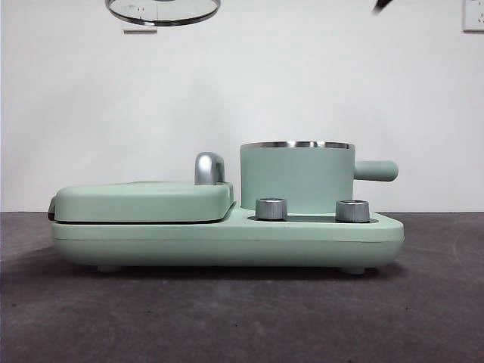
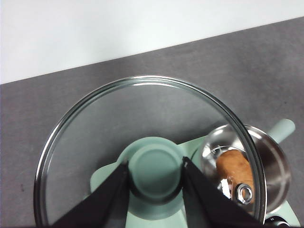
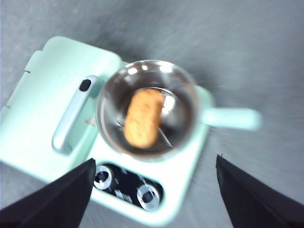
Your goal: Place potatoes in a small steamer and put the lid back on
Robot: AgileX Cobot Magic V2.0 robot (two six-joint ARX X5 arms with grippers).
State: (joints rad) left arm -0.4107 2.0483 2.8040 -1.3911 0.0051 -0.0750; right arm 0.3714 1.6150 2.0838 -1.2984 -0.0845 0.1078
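Note:
The mint-green steamer pot (image 1: pixel 296 178) stands on the right of the appliance, its stubby handle to the right. The orange-brown potato (image 3: pixel 142 118) lies inside it; it also shows in the left wrist view (image 2: pixel 235 168). My left gripper (image 2: pixel 156 178) is shut on the mint-green knob (image 2: pixel 154 167) of the glass lid (image 2: pixel 118 123), held high above and left of the pot; its steel rim shows at the top of the front view (image 1: pixel 162 10). My right gripper (image 3: pixel 154 199) is open and empty, high above the pot.
The flat mint-green griddle cover (image 1: pixel 144 200) with a silver handle (image 1: pixel 209 168) takes the appliance's left half. Two steel dials (image 1: pixel 271 209) sit at the front below the pot. Dark grey table (image 1: pixel 242 318) around; a black arm tip (image 1: pixel 382 5) shows top right.

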